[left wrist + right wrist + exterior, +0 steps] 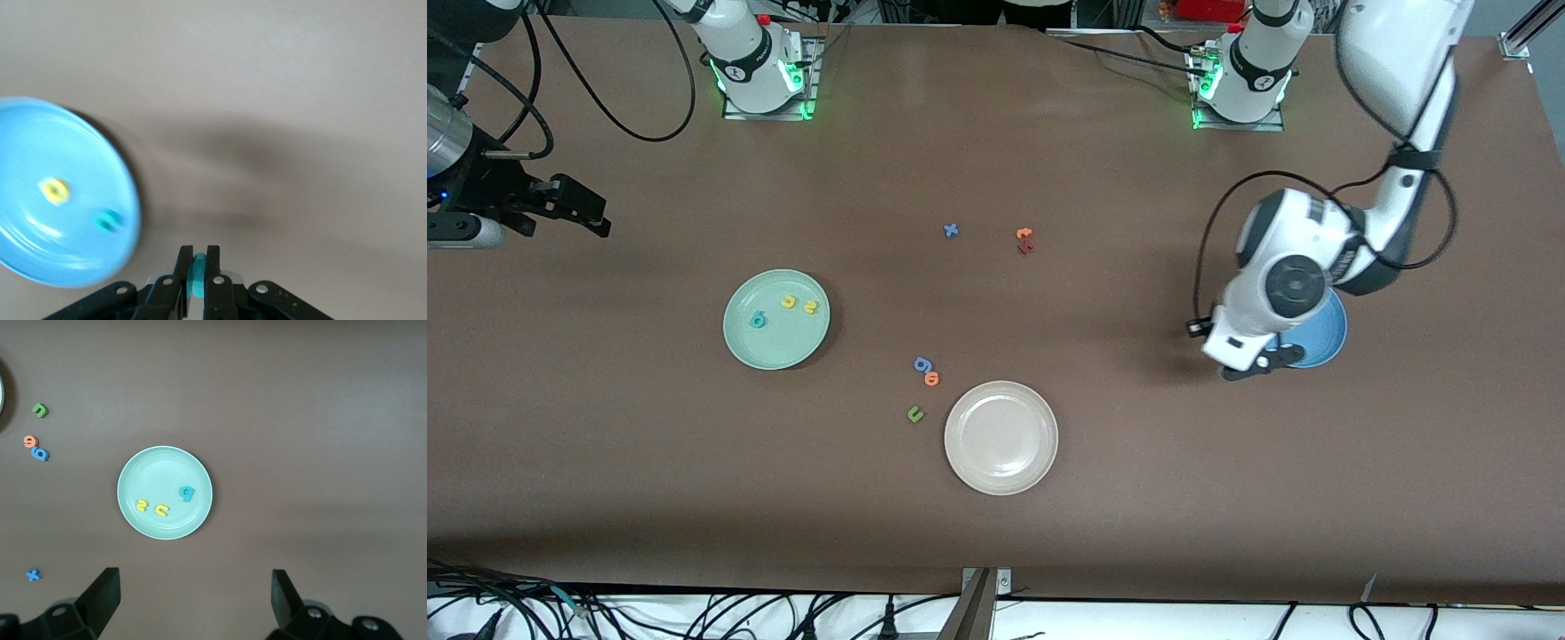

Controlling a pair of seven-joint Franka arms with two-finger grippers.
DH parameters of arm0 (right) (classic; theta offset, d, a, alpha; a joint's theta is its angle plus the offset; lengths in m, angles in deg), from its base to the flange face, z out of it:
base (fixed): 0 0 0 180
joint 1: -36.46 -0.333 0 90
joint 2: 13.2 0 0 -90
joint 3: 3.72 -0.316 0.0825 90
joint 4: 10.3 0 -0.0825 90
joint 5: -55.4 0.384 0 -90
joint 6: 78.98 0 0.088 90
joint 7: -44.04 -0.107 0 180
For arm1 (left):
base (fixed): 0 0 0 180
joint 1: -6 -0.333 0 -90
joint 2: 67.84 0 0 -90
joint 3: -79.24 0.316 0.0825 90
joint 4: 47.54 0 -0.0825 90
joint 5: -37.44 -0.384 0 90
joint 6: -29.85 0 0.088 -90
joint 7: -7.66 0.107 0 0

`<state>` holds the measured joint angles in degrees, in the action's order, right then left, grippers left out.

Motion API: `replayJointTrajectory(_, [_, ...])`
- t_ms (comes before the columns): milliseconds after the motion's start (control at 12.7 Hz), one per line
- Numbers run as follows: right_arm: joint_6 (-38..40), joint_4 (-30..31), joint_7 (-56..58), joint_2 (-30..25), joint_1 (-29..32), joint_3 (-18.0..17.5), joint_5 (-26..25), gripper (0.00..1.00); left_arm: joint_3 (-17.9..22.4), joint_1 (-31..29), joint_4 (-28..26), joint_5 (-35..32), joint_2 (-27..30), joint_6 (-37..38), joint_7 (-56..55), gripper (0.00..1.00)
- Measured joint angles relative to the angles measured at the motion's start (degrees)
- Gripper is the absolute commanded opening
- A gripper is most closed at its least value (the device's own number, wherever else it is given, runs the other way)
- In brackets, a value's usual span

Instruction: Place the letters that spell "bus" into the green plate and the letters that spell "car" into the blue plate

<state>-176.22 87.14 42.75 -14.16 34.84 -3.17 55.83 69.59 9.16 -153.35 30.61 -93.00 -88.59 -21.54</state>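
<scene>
The green plate [778, 351] holds the teal "b" [758, 320], the yellow "u" [789, 301] and the yellow "s" [810, 308]. The right wrist view also shows the green plate [153, 470] with those three letters. The blue plate [1329, 342] is partly hidden by the left arm. In the left wrist view the blue plate [40, 133] holds a yellow letter [55, 191] and a teal letter [109, 220]. My left gripper [198, 252] is shut on another teal letter [198, 275], over bare table beside the blue plate's rim. Which letter it is I cannot tell. My right gripper [591, 212] waits open at the right arm's end.
A beige plate [1001, 471] lies nearest the front camera. Beside it are a blue "a" [922, 364], an orange "e" [932, 379] and a green "u" [914, 413]. Mid-table lie a blue "x" [951, 230], an orange "t" [1024, 234] and a dark red letter [1025, 248].
</scene>
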Motion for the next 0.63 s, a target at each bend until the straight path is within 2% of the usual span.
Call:
replayJointTrajectory(314, [0.0,0.0,0.0,0.2,0.0,0.1,0.0,1.00,0.1,-8.2,-0.9,0.0,0.4,0.0,21.6,0.02])
replayJointTrajectory(629, [0.0,0.0,0.0,0.3,0.0,0.1,0.0,1.00,0.3,-13.0,-2.5,0.0,0.3,-2.4,36.7,0.07])
